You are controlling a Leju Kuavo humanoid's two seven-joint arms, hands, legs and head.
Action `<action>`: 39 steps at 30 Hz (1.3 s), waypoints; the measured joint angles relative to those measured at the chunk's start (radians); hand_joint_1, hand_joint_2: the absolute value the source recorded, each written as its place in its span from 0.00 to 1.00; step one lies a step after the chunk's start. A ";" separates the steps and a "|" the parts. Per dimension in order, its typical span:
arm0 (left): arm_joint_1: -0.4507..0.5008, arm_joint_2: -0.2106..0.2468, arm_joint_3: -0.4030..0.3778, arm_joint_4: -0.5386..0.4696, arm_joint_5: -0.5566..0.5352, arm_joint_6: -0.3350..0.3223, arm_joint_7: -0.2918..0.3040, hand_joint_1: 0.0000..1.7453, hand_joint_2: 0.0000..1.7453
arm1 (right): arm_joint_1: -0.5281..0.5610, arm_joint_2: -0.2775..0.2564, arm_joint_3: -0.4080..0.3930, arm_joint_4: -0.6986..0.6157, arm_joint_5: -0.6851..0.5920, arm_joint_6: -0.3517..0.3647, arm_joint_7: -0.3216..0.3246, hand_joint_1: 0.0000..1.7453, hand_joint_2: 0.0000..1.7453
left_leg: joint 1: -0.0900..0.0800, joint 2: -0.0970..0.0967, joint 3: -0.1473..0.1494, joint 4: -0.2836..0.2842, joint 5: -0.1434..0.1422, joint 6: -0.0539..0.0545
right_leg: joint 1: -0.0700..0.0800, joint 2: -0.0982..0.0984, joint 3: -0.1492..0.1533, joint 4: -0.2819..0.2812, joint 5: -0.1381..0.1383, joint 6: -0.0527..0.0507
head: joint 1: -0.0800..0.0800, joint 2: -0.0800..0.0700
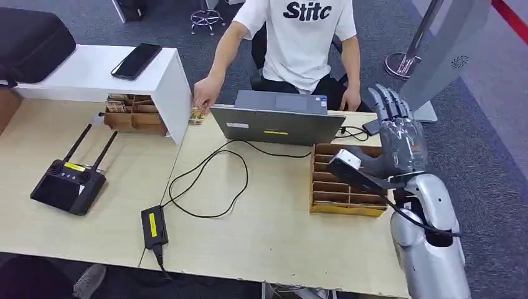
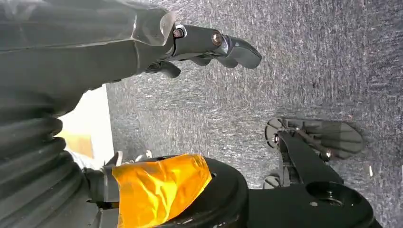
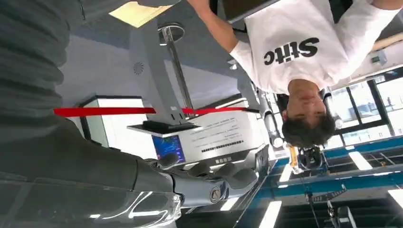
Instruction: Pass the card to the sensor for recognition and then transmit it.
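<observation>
**Right hand up and empty, card far across the table**

The robot's silver right arm [image 1: 429,249] is the closest thing, coming up at 5 o'clock. On top of it the right hand [image 1: 398,134] is lifted up. Its fingers [image 1: 387,103] are straight and a bit apart, and nothing is in them. The right wrist view shows the same hand [image 3: 209,183] with nothing in it.

The left hand [image 2: 209,45] hangs down over the grey carpet [image 2: 309,71]. Its fingers are only a little bent and it holds nothing.

Just beside the right hand, at 3 o'clock on the table [image 1: 268,230], sits a wooden box [image 1: 345,187] with many thin slots. Past it, at 1 o'clock and off the table, stands a tall grey stand [image 1: 445,50] on a flat foot.

At 12 o'clock is an open laptop [image 1: 277,121]. A person [image 1: 305,43] in a white shirt sits behind it. One hand of the person [image 1: 205,93] reaches to 11 o'clock, where a small card [image 1: 197,116] sits on the table. I think it is a card, but it is too small to be sure. It is well apart from both robot hands.

Next to the card is a white shelf [image 1: 93,71] with a phone [image 1: 136,60] on top and a small wooden box [image 1: 132,112] under it.

At 9 o'clock lies a black remote [image 1: 67,184] with two sticks pointing up. At 7 o'clock a black power block [image 1: 154,227] lies by the near edge, and its cord [image 1: 205,180] loops up to the laptop.
</observation>
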 joint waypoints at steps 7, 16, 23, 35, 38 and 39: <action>0.004 -0.003 0.044 0.000 0.000 0.009 -0.009 0.00 1.00 | 0.179 -0.008 -0.072 -0.112 -0.029 -0.056 -0.043 0.00 1.00 | 0.000 0.000 -0.001 0.000 -0.002 0.000 | 0.000 0.000 0.000 0.000 -0.001 0.000 | 0.000 0.000; 0.008 -0.008 0.073 0.000 0.000 0.017 -0.008 0.00 1.00 | 0.347 0.008 -0.146 -0.181 -0.066 -0.063 -0.074 0.00 1.00 | 0.000 0.000 -0.001 0.000 -0.002 0.000 | 0.000 0.000 0.000 0.000 -0.001 0.000 | 0.000 0.000; 0.009 -0.010 0.081 0.000 0.000 0.018 -0.008 0.00 1.00 | 0.390 0.026 -0.174 -0.189 -0.076 -0.063 -0.079 0.00 1.00 | 0.000 0.001 -0.001 0.000 -0.002 0.000 | 0.000 0.001 0.000 0.000 -0.001 0.000 | 0.000 0.000; 0.009 -0.010 0.081 0.000 0.000 0.018 -0.008 0.00 1.00 | 0.424 0.064 -0.194 -0.188 -0.109 -0.055 -0.098 0.00 1.00 | 0.000 0.001 -0.001 0.000 -0.002 0.000 | 0.000 0.001 0.000 0.000 -0.001 0.000 | 0.000 0.000; 0.009 -0.010 0.081 0.000 0.000 0.017 -0.008 0.00 1.00 | 0.424 0.069 -0.198 -0.178 -0.112 -0.047 -0.097 0.00 1.00 | 0.000 0.001 -0.001 0.000 -0.002 0.000 | 0.000 0.001 0.000 0.000 -0.001 0.000 | 0.000 0.000; 0.009 -0.010 0.081 0.000 0.000 0.017 -0.007 0.00 1.00 | 0.424 0.071 -0.201 -0.173 -0.113 -0.044 -0.097 0.00 1.00 | 0.000 0.001 -0.001 0.000 -0.002 0.000 | 0.000 0.001 0.000 0.000 -0.001 0.000 | 0.000 0.000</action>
